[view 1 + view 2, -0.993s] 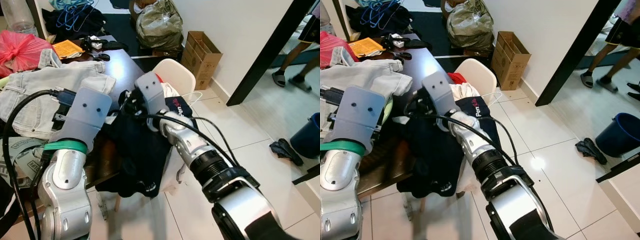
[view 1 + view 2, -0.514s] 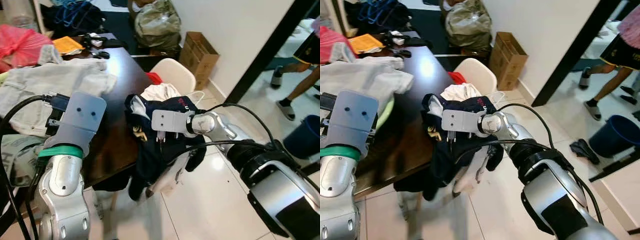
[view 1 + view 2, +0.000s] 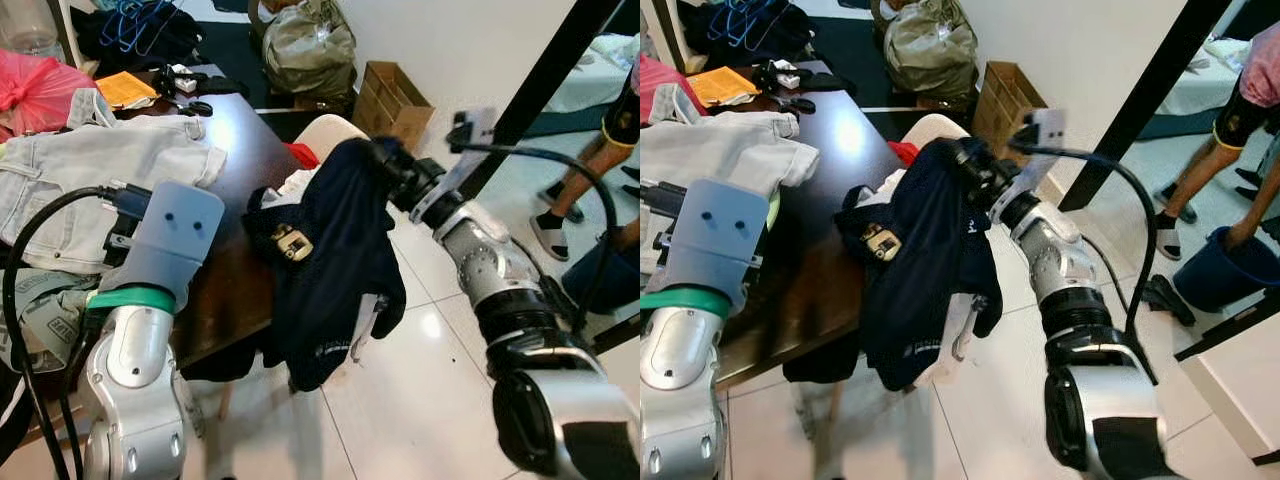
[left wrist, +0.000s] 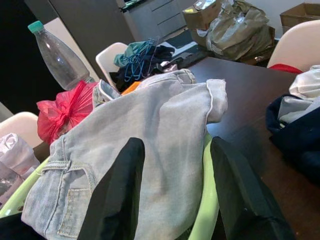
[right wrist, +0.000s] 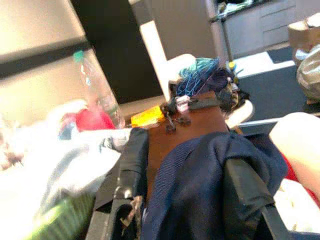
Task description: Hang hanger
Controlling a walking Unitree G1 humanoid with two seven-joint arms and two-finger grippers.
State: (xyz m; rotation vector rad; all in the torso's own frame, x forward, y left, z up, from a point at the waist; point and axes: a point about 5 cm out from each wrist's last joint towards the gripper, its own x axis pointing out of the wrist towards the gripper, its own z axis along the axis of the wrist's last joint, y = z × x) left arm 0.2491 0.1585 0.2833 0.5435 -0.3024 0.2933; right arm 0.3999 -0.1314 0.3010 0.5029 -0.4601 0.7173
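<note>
One dark wooden desk (image 3: 240,150) fills the robot's left side, heaped with clothes: one pair of pale jeans (image 3: 90,180) lies over a lime-green basket rim (image 4: 206,200), with one red plastic bag (image 3: 35,85) and one clear bottle (image 4: 59,59) behind it. Three white chairs show, one (image 3: 325,135) at the desk's near corner carrying red and white garments, another (image 4: 112,57) at the far end under a pile of dark clothes and blue hangers (image 3: 145,18). On the floor by the wall stand one olive bag (image 3: 305,45) and one open cardboard box (image 3: 392,100); a person's legs (image 3: 600,175) stand to the right beside a blue bucket (image 3: 1225,270). The right gripper (image 5: 192,165) is raised over the chair, its fingers (image 5: 245,187) open, one of them draped with a navy garment (image 3: 330,260) that hangs down off the desk's edge; a pale hook end (image 3: 962,338), perhaps the hanger's, peeks below the cloth, though I cannot tell for sure. The left gripper (image 4: 172,192) hovers above the jeans, fingers (image 4: 120,190) spread wide and holding nothing.
</note>
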